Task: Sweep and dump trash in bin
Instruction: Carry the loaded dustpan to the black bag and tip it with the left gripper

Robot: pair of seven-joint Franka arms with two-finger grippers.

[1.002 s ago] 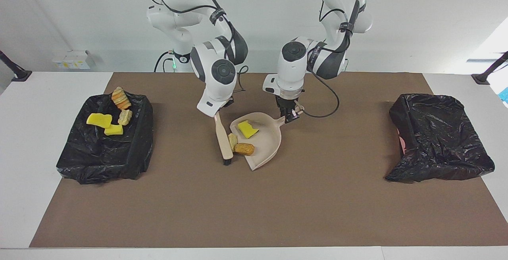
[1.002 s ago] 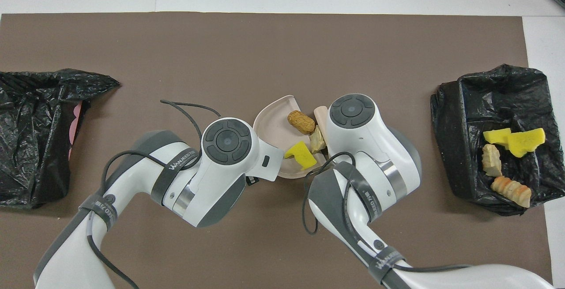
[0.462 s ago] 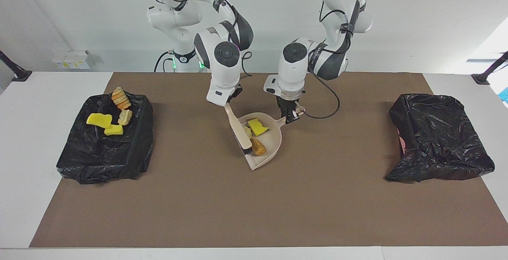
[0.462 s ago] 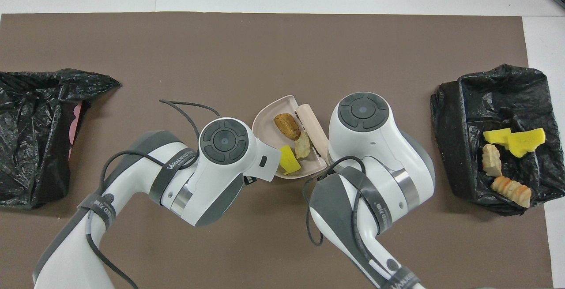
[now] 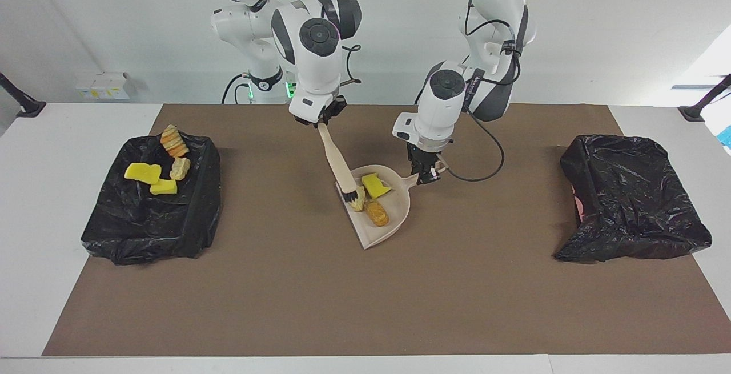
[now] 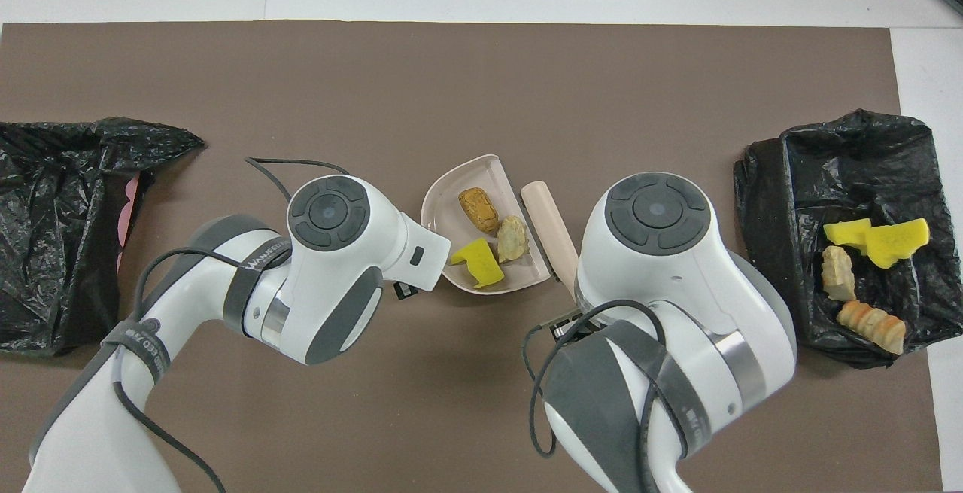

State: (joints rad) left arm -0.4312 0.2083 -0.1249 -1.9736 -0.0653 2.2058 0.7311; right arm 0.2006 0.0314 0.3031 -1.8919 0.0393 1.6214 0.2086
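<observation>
Facing view: high, across table, toward robots. Overhead: steep, above robots. Shared: dustpan (image 5: 380, 208) (image 6: 481, 229).

Pretty sure I'm in a robotics lab, not anyone's home: bare white walls, a white table (image 5: 68, 134) covered with a brown mat (image 5: 365, 294), my two arms bolted at one end, camera stands (image 5: 705, 103) clamped at the corners, cables hanging loose.

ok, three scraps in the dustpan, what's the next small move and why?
Probably move the brush aside with the right hand, then raise the dustpan, gripped by the left hand. All three scraps sit inside, bristles clear of them; the mat shows none loose.
</observation>
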